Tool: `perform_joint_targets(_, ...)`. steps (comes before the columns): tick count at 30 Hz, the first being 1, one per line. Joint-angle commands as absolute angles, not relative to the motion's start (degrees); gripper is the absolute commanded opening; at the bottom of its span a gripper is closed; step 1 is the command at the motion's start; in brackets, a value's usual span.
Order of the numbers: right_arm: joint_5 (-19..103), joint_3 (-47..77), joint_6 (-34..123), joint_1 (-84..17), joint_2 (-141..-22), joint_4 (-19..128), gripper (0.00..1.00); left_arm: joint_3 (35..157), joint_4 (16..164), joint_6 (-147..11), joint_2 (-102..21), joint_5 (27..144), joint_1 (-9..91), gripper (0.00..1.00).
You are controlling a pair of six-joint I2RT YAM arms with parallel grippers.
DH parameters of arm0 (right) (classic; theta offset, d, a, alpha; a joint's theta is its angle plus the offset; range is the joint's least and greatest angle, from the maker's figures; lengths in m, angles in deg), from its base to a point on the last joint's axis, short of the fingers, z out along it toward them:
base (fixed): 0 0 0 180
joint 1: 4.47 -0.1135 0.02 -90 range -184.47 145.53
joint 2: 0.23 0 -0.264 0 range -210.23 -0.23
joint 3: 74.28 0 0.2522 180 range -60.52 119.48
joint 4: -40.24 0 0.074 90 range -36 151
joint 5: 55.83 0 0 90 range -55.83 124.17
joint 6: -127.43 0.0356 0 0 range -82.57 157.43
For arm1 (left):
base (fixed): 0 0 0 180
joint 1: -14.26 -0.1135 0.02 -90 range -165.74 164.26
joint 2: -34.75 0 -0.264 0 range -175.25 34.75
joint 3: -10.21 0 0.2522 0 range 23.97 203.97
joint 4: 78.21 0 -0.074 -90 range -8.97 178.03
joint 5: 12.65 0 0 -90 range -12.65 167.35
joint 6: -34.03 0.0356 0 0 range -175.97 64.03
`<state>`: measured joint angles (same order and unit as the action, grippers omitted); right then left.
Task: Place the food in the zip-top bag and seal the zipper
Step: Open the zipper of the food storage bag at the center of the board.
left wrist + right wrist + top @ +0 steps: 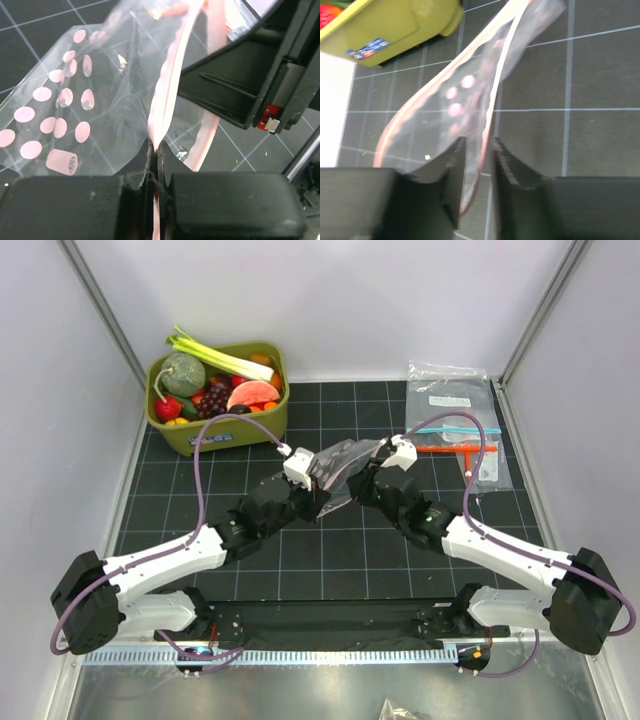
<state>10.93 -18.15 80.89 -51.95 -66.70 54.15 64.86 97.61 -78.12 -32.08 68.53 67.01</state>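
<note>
The zip-top bag (pixel 340 462) is held off the mat between both grippers; it is clear with pink dots (pixel 75 100). My left gripper (pixel 156 150) is shut on its pinkish zipper (pixel 167 95). My right gripper (pixel 479 150) stands open, and the zipper strip (pixel 492 100) runs through the gap between its fingers without being pinched. From above, the left gripper (pixel 320 490) and right gripper (pixel 368 478) face each other at the bag. The food (pixel 225 390) lies in the olive bin: a leek (pixel 215 355), a watermelon slice (pixel 252 395) and grapes (pixel 213 400).
The olive-green bin (pixel 268 425) stands at the back left, its corner showing in the right wrist view (pixel 395 25). Flat clear bags (pixel 455 415) with blue and orange strips lie at the back right. Grey walls close in both sides.
</note>
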Motion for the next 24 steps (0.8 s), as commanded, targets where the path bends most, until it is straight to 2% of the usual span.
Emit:
perform_joint_targets(1, 4.31, -16.4, 79.8, -52.19, -65.09, 56.19, 0.28, 64.84, 99.54, -79.08, -30.64, 64.0, 66.91, 0.04)
perform_joint_targets(4, 2.37, -13.25, 78.3, -52.28, -64.83, 60.67, 0.21, 65.89, 97.96, -79.17, -31.43, 63.46, 66.91, 0.1)
perform_joint_targets(7, 0.86, -11.66, 77.6, -52.28, -65.26, 62.96, 0.2, 66.16, 98.05, -79.43, -32.14, 63.03, 66.91, 0.1)
perform_joint_targets(9, 2.96, -11.3, 77.51, -52.28, -65.62, 62.88, 0.26, 66.42, 97.52, -79.87, -32.31, 62.15, 67.0, 0.06)
perform_joint_targets(10, 4.19, -11.04, 77.51, -52.28, -66.23, 62.88, 0.36, 66.42, 97.52, -80.13, -32.23, 61.19, 66.91, 0.03)
perform_joint_targets(13, 8.33, -11.04, 77.86, -52.54, -67.11, 61.83, 0.43, 65.64, 98.4, -80.49, -31.88, 59.78, 66.91, 0.0)
perform_joint_targets(19, 10.61, -12.27, 79.35, -52.98, -70.36, 58.58, 0.45, 65.46, 98.48, -80.58, -32.05, 59.51, 66.91, 0.0)
perform_joint_targets(21, 11.67, -12.09, 79.44, -53.07, -71.41, 58.31, 0.31, 65.55, 98.4, -80.58, -32.23, 59.07, 67.0, 0.0)
perform_joint_targets(23, 11.59, -11.57, 79.36, -53.16, -71.5, 59.01, 0.06, 65.55, 98.31, -80.66, -32.32, 59.07, 66.91, 0.0)
perform_joint_targets(24, 11.33, -11.48, 79.36, -53.16, -71.51, 59.54, 0.01, 65.55, 98.48, -80.66, -32.31, 58.98, 66.91, 0.0)
